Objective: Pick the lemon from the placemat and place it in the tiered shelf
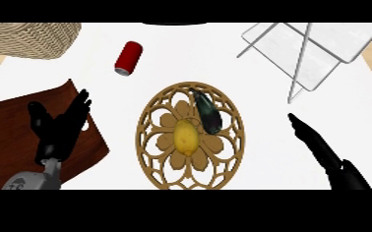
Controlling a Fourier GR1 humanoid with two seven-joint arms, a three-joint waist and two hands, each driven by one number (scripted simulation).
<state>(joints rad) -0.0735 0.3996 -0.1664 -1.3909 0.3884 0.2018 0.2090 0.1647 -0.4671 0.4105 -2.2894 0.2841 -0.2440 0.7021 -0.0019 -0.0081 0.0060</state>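
A yellow lemon lies near the middle of a round tan openwork placemat, with a dark elongated object beside it toward the upper right. The tiered shelf, made of grey wire and clear panels, stands at the back right. My right hand is to the right of the placemat, fingers straight and pointing up-left, apart from the lemon. My left hand rests open at the left over a brown board, fingers up.
A red can lies on its side behind the placemat to the left. A woven basket fills the back left corner. A dark brown board lies under my left hand. A dark object shows at the back edge.
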